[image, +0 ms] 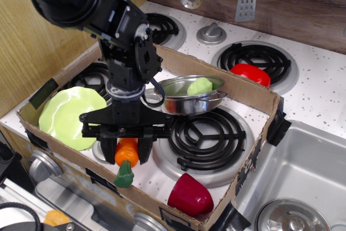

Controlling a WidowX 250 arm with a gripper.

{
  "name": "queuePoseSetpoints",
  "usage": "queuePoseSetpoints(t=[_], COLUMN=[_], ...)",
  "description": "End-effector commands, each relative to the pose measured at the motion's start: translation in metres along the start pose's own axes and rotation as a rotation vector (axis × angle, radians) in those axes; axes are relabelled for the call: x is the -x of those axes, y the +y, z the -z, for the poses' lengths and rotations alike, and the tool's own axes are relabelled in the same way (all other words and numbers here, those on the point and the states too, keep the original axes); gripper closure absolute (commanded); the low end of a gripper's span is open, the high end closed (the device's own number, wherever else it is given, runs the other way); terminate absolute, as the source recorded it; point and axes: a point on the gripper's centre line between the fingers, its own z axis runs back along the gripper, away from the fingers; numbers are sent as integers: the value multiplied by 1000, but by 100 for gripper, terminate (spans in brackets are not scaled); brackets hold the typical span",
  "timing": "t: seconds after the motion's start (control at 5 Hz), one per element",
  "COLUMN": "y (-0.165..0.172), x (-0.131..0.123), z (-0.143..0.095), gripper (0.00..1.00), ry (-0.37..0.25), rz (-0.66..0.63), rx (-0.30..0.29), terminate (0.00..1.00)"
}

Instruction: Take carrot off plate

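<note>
Carrot clamped in jaws, stem down — arm vertical, right of plate.

No text, label, brand, number or sign can be read on anything here.

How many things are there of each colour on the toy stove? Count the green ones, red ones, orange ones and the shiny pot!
Green: 2, the plate and the small green piece in the pot
Red: 2, the red cup and the red bowl
Orange: 1, the carrot
Shiny: 1, the steel pot
Total: 6
</note>
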Motion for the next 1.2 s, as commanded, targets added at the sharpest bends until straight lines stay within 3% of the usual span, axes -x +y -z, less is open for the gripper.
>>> queuePoseSetpoints(t=[0.0, 0.2, 0.4, 0.8, 1.0], y=[-2, -5, -3, 13, 17], x=[-19, -24, -26, -35, -36], z=[-5, -8, -16, -56, -66], gripper=[100, 0, 0, 0, 0], ry=[-10, -67, -85, -70, -94], rz=[-11, 33, 63, 140, 222], rx=[7, 8, 26, -57, -49], terminate=[0, 0, 0, 0, 0])
